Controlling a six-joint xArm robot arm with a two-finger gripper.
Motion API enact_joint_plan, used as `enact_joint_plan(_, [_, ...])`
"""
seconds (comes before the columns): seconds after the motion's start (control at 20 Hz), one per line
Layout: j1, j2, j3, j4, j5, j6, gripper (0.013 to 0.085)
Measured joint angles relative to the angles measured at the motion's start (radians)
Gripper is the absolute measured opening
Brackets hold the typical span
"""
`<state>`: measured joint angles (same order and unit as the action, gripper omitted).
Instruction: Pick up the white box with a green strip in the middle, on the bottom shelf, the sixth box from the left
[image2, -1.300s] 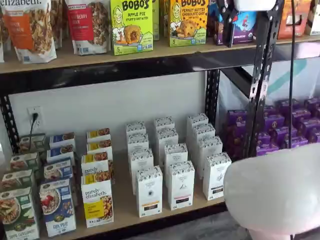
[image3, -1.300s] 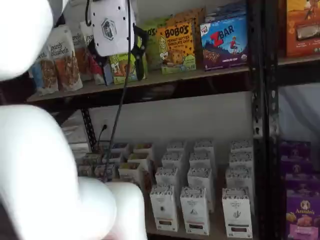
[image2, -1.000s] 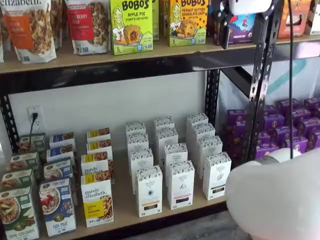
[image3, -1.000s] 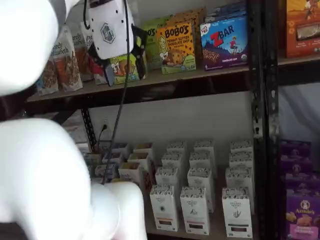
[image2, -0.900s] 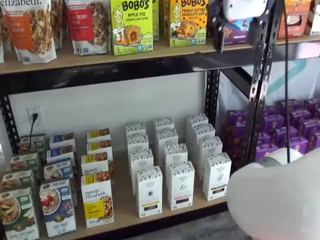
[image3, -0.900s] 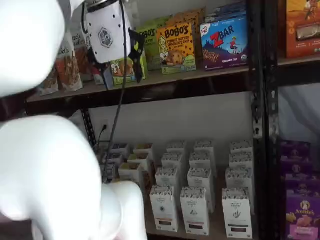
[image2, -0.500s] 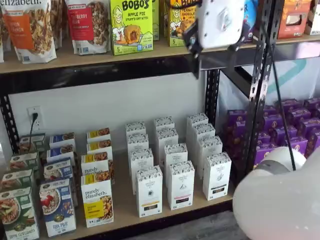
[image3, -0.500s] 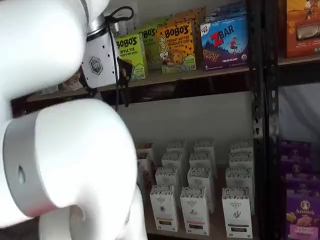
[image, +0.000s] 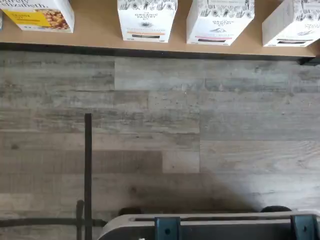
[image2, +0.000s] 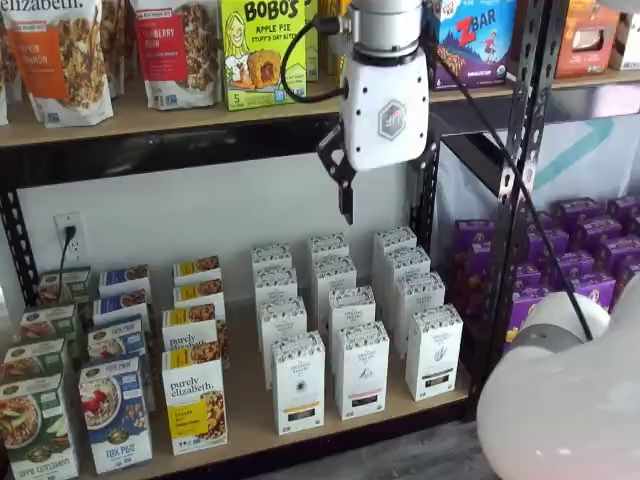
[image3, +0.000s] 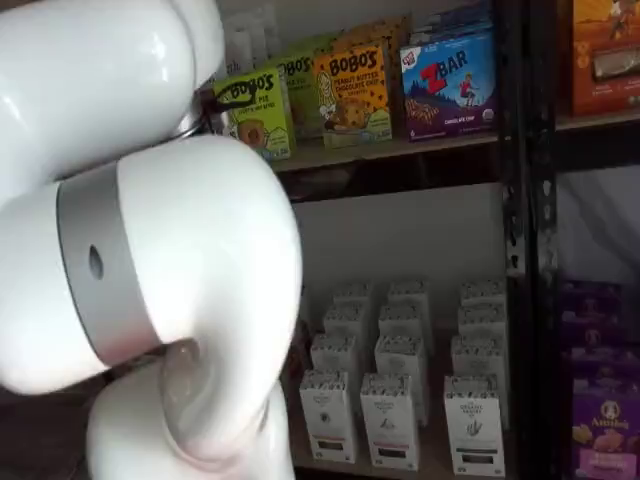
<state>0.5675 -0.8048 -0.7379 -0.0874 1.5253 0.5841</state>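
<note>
The white box (image2: 433, 352) with the green strip stands at the front of the rightmost white column on the bottom shelf (image2: 250, 405); it also shows in both other views (image3: 474, 425) (image: 292, 22). My gripper (image2: 348, 205) hangs in the air in front of the shelves, well above the white cartons and up-left of the white box. Two black fingers show, one on each side of its white body. Nothing is held and its jaws are open. In a shelf view my own white arm (image3: 150, 250) hides the gripper.
White cartons with an orange band (image2: 298, 383) and a reddish band (image2: 361, 371) stand left of the target. Granola boxes (image2: 195, 400) fill the left, purple boxes (image2: 590, 250) the right bay. A black upright (image2: 520, 170) and my arm's white elbow (image2: 570, 400) stand at the right.
The gripper has swung down and left from the top shelf's edge to the space above the white cartons. My arm's white joints now cover the left half of one shelf view.
</note>
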Motion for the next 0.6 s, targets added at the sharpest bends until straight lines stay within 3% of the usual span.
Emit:
enact_joint_plan(0.25, [-0.029, 0.015, 0.05, -0.003, -0.056, -0.022, 0.085])
enact_joint_plan(0.6, [-0.124, 0.014, 0.148, -0.003, -0.161, -0.107, 0.085])
